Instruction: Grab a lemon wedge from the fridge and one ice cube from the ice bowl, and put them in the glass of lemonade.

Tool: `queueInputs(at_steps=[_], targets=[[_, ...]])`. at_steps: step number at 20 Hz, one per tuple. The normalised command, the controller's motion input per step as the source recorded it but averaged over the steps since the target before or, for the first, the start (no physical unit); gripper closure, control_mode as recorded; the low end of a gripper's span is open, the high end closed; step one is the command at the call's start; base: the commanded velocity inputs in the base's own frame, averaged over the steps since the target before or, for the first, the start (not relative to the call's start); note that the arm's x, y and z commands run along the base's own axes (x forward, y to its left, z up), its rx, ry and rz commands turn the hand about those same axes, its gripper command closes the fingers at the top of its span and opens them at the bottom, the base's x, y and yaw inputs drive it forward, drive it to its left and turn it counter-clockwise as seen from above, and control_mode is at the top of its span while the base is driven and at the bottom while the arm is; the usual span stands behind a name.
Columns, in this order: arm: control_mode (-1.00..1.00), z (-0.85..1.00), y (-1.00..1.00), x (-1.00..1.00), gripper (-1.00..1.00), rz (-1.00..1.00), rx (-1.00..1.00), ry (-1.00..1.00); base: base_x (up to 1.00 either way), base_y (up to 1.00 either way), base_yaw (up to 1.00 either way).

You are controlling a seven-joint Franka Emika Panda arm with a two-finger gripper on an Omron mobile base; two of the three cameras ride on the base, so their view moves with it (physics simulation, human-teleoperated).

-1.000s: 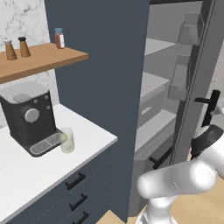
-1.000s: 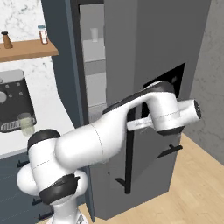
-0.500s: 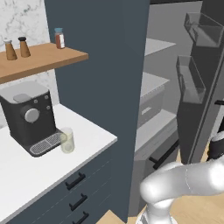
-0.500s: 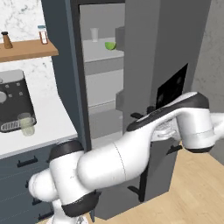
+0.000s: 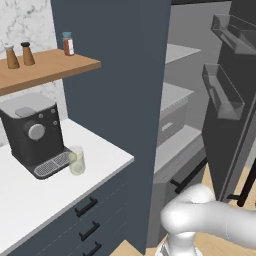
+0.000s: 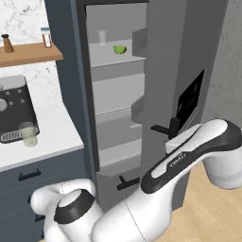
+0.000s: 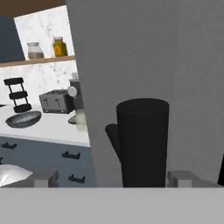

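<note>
The fridge (image 6: 118, 90) stands open, its grey door (image 6: 165, 56) swung out to the right. A small green-yellow lemon wedge (image 6: 119, 48) lies on the upper shelf. In the hand view my gripper (image 7: 114, 178) is open, its fingertips (image 7: 43, 177) wide apart on either side of the door's black bar handle (image 7: 142, 140) and not touching it. The glass of lemonade (image 5: 76, 160) stands on the white counter beside the coffee machine (image 5: 32, 132). The ice bowl (image 7: 24, 118) sits farther along the counter. I cannot make out the ice cube in it.
A clear colourless glass (image 6: 102, 37) stands on the same fridge shelf as the wedge. A toaster (image 7: 54, 101) and a black three-tier rack (image 7: 16, 94) stand behind the bowl. Bins (image 5: 222, 92) hang inside the open door. A wooden shelf (image 5: 45, 65) holds shakers.
The fridge door has swung wide open to the right. My jaws have spread from nearly shut on the handle to wide apart, letting it go.
</note>
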Motion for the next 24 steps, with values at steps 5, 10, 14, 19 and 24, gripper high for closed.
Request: queueInputs(at_steps=[5, 10, 14, 19, 24], targets=[[-1.00, 0.54, 0.24, -0.27, -1.00, -0.43, -0.11, -0.15, 0.00, 0.00, 0.00], [-1.00, 0.66, 0.56, -0.47, -1.00, -0.32, -0.22, -0.03, 0.00, 0.00, 0.00], [-1.00, 0.74, 0.79, -0.67, -1.00, -0.16, -0.26, 0.00, 0.00, 0.00, 0.00], [-1.00, 0.66, 0.96, -0.54, -1.00, -0.16, -0.31, -0.03, 0.00, 0.00, 0.00], [-1.00, 0.23, 1.00, 0.03, -1.00, -0.22, -0.38, 0.00, 0.00, 0.00, 0.00]])
